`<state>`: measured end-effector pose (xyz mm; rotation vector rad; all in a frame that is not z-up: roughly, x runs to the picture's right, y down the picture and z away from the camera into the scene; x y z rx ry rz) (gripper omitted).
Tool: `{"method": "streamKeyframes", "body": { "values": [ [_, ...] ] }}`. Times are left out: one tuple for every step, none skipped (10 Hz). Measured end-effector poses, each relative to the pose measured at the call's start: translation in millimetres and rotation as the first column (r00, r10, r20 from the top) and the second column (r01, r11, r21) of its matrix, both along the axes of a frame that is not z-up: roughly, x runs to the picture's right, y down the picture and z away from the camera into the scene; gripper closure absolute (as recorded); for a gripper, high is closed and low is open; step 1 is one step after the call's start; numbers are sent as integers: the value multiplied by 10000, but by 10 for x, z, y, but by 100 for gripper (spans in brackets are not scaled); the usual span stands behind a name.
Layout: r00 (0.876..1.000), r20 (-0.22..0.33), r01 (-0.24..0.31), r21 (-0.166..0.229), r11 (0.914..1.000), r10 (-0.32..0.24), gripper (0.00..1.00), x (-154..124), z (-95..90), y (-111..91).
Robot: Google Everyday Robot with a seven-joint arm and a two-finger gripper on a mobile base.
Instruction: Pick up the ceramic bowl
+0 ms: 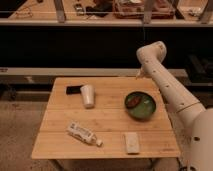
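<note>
The ceramic bowl (140, 105), round, glossy green with a dark rim and a reddish-brown patch inside, sits on the right side of the wooden table (107, 120). My white arm (170, 87) rises from the lower right and bends at a joint above the table's far right corner. My gripper (139, 75) shows only as a small tip below that joint, above the table's back edge and behind the bowl, apart from it.
A white upturned cup (88, 95) stands at the back left with a black flat object (74, 90) beside it. A plastic bottle (83, 133) lies at the front left. A pale rectangular packet (132, 142) lies at the front. A dark shelf unit stands behind the table.
</note>
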<state>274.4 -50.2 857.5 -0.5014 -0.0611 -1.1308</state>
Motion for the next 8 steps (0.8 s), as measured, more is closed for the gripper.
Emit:
{"method": "streamKeyframes", "body": {
  "values": [
    [10000,1,-1,-1,10000,1,20,0,0,0],
    [10000,2,-16,-8,10000,16,20,3,-2,1],
    [9998,89,-149,-63,9999,150,20,19,-8,25],
    [9977,398,-535,-270,9982,546,20,92,-50,110],
    [9941,604,-872,-488,9950,901,20,175,-98,203],
    [9869,869,-1300,-745,9887,1363,20,267,-154,319],
    [9715,1182,-1915,-1198,9742,2055,20,405,-230,517],
    [9650,1299,-2109,-1322,9685,2279,20,442,-260,568]
  ]
}}
